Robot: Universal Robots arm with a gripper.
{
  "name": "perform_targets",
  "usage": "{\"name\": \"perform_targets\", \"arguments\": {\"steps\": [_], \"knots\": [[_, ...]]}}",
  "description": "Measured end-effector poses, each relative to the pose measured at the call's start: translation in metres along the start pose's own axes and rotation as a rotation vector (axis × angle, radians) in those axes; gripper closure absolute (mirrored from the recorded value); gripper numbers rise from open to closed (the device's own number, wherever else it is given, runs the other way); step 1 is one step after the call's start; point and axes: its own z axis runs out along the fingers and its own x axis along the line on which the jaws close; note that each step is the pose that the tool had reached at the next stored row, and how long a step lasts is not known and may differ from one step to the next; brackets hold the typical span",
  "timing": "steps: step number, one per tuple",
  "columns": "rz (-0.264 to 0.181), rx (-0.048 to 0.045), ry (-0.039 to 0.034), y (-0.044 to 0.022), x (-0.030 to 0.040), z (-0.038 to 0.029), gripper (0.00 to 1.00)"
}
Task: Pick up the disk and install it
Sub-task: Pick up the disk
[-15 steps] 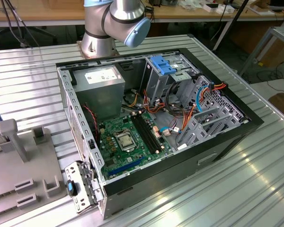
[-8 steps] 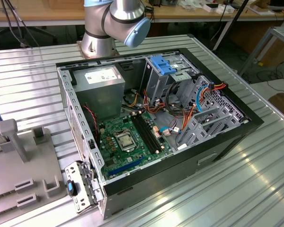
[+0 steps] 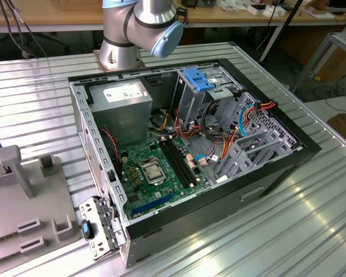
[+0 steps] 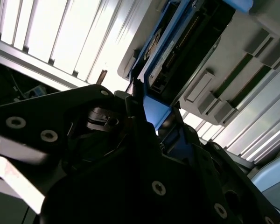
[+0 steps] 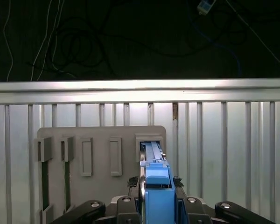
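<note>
Right, we start at the grey holder [image 3: 46,196] on the exterior view's left, sitting on the ribbed metal tabletop [image 3: 277,231]. In the first wrist view the tool [image 5: 156,181] is clamped on the disk [image 5: 158,200], gripping the blue frame from both sides. The disk stands on edge, its far end down in the holder's end slot, straight ahead of the tool. The other slots line up to one side of the tool, and bare tabletop lies on the other. In the second wrist view the blue frame [image 4: 155,108] sits tight against the dark tool body, with the disk's label and connector edge just beyond it.

Moving across, the open computer case [image 3: 311,147] lies on its side, well apart from the tool. Inside it are a grey metal box [image 3: 124,107] with a white label, then the green circuit board [image 3: 155,167], then a blue-topped drive bay [image 3: 199,79] with orange and blue cables. The robot arm [image 3: 138,29] rises behind the case.
</note>
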Motion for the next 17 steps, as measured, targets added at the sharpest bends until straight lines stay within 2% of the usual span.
{"name": "perform_targets", "arguments": {"steps": [3,17], "knots": [[0.000,0.0001,0.0000,-0.0001,0.0001,-0.0068,0.63],[0.000,0.0002,0.0010,-0.0007,0.0009,-0.0573,0.63]]}}
